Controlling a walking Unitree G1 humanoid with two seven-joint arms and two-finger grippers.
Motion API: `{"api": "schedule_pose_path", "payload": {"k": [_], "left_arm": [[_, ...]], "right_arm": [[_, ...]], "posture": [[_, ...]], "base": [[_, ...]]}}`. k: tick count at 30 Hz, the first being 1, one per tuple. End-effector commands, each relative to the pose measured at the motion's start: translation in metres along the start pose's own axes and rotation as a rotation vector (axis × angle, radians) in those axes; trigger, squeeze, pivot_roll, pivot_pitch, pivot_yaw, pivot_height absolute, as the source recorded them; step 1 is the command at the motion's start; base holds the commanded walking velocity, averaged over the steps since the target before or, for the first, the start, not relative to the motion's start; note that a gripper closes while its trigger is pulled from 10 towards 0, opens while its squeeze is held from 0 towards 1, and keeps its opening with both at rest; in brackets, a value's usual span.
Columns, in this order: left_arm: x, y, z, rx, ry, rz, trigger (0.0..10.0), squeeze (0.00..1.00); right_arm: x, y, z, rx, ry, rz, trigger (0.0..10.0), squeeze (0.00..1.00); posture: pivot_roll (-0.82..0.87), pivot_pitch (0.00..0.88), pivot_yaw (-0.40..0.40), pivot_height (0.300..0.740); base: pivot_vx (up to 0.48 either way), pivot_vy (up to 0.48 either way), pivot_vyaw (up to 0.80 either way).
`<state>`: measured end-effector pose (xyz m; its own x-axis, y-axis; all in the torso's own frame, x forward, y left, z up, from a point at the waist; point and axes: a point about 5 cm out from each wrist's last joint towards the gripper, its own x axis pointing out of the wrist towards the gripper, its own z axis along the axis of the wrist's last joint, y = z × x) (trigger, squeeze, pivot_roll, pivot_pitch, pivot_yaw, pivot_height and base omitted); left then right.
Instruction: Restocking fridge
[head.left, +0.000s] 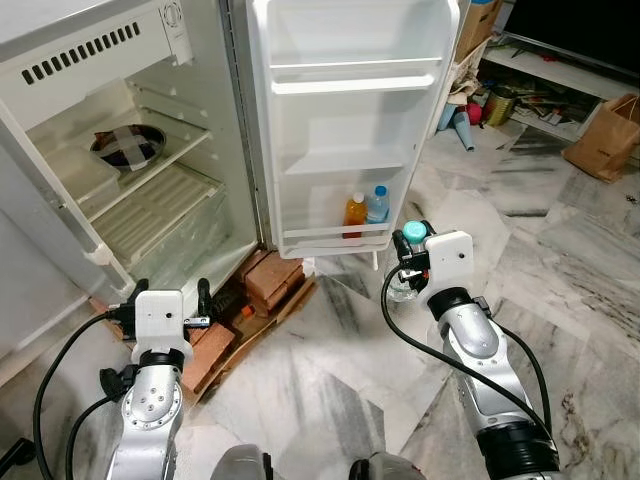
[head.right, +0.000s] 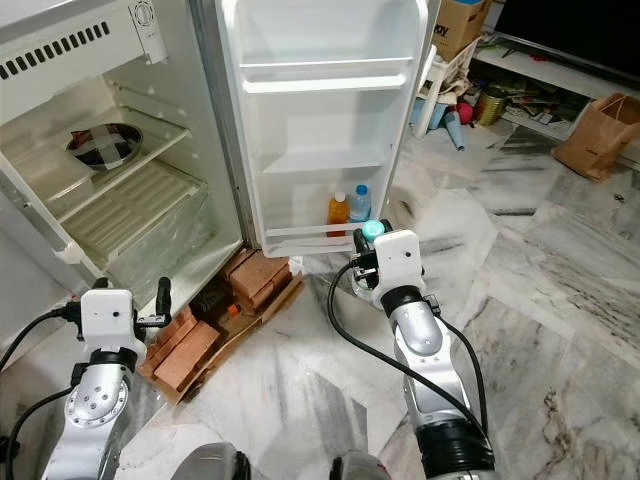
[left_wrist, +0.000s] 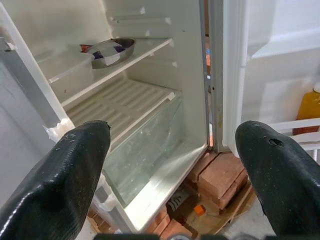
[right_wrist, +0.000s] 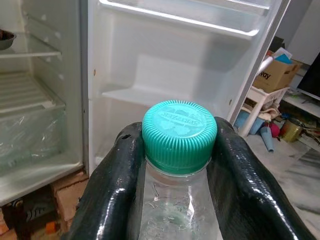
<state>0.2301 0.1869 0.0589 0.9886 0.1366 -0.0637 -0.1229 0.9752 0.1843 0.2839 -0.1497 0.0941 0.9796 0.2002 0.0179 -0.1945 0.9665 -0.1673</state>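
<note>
I am holding the right hand (right_wrist: 175, 170) low in front of the open fridge door (head.left: 350, 130), its fingers (right_wrist: 112, 185) pinching the neck of a clear bottle with a teal cap (right_wrist: 179, 135). The bottle is hanging above the marble floor (head.left: 560, 260), just short of the door's bottom shelf (head.left: 335, 238), where an orange drink bottle (head.left: 355, 211) and a blue-capped water bottle (head.left: 377, 204) are standing side by side. The left hand (left_wrist: 170, 165) is hovering empty with fingers spread, facing the fridge interior (left_wrist: 125, 100). A metal bowl (head.left: 127, 147) is sitting on the upper rack. Bricks (head.left: 272, 277) are propping the fridge base.
</note>
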Motion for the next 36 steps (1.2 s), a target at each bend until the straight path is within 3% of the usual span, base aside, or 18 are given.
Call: {"api": "schedule_pose_path", "payload": {"k": [1, 11, 36], "left_arm": [[-0.001, 0.006, 0.001, -0.002, 0.002, 0.010, 10.0, 0.00], [0.002, 0.002, 0.004, -0.005, -0.018, -0.032, 10.0, 0.00], [0.003, 0.001, 0.002, -0.011, 0.002, 0.000, 10.0, 0.00]], "right_arm": [[0.002, 0.002, 0.006, 0.001, -0.024, 0.013, 10.0, 0.00], [0.004, -0.002, 0.007, -0.010, -0.022, 0.004, 10.0, 0.00], [0.011, 0.001, 0.002, -0.024, 0.005, 0.029, 10.0, 0.00]], "posture": [[0.09, 0.094, -0.023, 0.740], [0.09, 0.112, -0.020, 0.740], [0.09, 0.114, -0.036, 0.740]], "base": [[0.289, 0.382, 0.00], [0.297, 0.376, 0.00], [0.448, 0.000, 0.00]]}}
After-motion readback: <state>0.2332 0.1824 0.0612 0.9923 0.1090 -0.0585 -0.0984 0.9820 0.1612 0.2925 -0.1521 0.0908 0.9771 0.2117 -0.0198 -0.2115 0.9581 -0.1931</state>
